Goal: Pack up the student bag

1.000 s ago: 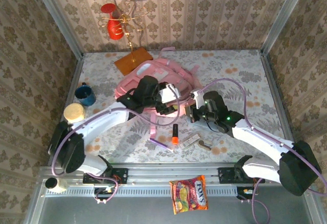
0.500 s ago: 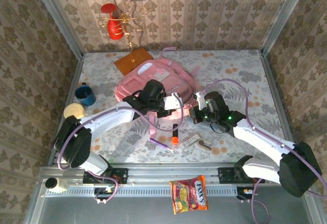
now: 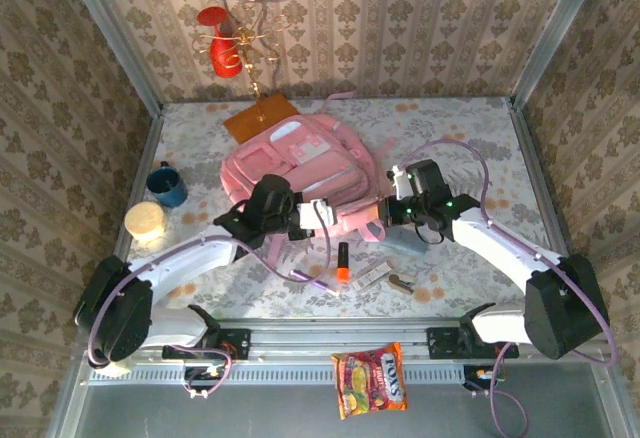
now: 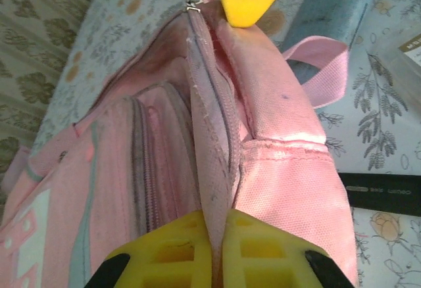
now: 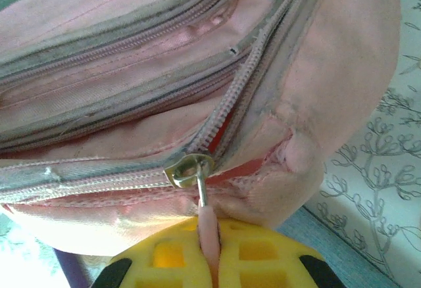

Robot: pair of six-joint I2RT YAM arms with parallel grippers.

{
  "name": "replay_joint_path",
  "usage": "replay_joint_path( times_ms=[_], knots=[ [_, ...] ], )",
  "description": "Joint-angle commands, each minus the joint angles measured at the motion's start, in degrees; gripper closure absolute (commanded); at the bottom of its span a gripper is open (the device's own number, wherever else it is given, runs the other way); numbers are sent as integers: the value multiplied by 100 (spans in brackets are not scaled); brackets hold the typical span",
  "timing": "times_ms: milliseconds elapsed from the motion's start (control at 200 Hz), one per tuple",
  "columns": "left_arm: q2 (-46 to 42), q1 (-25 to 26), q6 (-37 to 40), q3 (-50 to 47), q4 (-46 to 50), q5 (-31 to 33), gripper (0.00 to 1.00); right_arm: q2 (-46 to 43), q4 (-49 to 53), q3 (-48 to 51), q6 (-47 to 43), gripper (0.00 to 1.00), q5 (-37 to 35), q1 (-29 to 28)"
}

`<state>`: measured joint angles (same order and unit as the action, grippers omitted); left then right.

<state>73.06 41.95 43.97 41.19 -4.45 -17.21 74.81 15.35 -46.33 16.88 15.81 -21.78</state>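
The flowered table [image 3: 480, 158] fills the middle of the top view. The pink student bag [image 3: 290, 158] lies flat on it, just above the centre of the frame, and its lower edge faces both arms.

The left gripper [image 4: 217, 235] sits at the bottom of the left wrist view. Its yellow jaws are pinched tight on a thin flap of the bag's fabric beside the open zipper, and the flap runs straight up the frame from between them.

The right gripper [image 5: 209, 248] sits at the bottom of the right wrist view. Its jaws are closed on the small pink zipper tab [image 5: 206, 222], which hangs from the metal slider at the bag's lower right corner. The bag's body spreads above and to the left of these jaws.

In the top view the two grippers hold the bag's lower edge side by side.
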Motion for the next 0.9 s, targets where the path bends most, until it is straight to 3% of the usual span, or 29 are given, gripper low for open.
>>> replay_joint_path(
  times_ms=[0, 175, 275, 345, 395, 505, 730, 820, 895],
  knots=[
    [-380, -439, -129, -239, -87, 209, 100, 9, 112, -86, 260, 100, -1022, 448],
    [-175, -534, -197, -126, -321, 246, 97, -448, -273, 97, 129, 100, -554, 311],
    [-111, -651, -433, 144, 87, 385, 75, -787, -500, 267, 29, 100, -540, -109],
    [-230, -630, -771, 318, 524, 114, 52, -870, -587, 265, 96, 100, -550, -414],
    [-387, -538, -1065, 401, 794, -101, 38, -896, -698, 281, 170, 100, -514, -577],
    [-677, -162, -1569, 362, 842, -184, 17, -917, -831, 250, 276, 100, -445, -830],
    [172, 398, -1384, 1082, 1686, 324, 13, -917, -1037, 156, 372, 100, -348, -1258],
    [623, 453, -1335, 1457, 1857, 294, 17, -864, -1056, 66, 383, 100, -360, -1434],
    [927, 452, -1281, 1706, 1942, 223, 27, -836, -1168, 45, 419, 100, -308, -1562]
  ],
)
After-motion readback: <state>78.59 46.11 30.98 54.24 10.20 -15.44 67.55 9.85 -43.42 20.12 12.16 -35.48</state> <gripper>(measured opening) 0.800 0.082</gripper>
